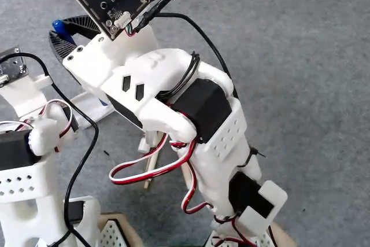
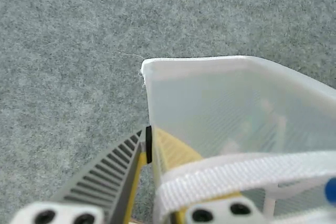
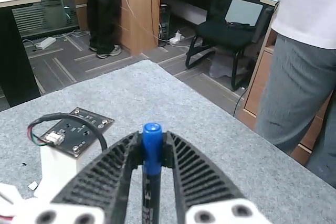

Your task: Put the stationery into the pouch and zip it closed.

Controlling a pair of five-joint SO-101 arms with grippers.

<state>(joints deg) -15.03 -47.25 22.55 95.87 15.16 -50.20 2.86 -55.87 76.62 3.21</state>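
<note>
We are pinching the pouch (image 2: 231, 114) by its edge in the jaws of the left gripper (image 2: 149, 145) and a pen (image 3: 152, 129) in those of the right gripper (image 3: 152, 140), with insertion and zipping seemingly left.

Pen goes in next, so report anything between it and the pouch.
Nothing visible does. The right pincer grips the pen; the left pincer holds the pouch. The right arm hides the gap from above.

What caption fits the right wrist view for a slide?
Right jaws shut on a blue-capped pen, grey table beyond.
</note>
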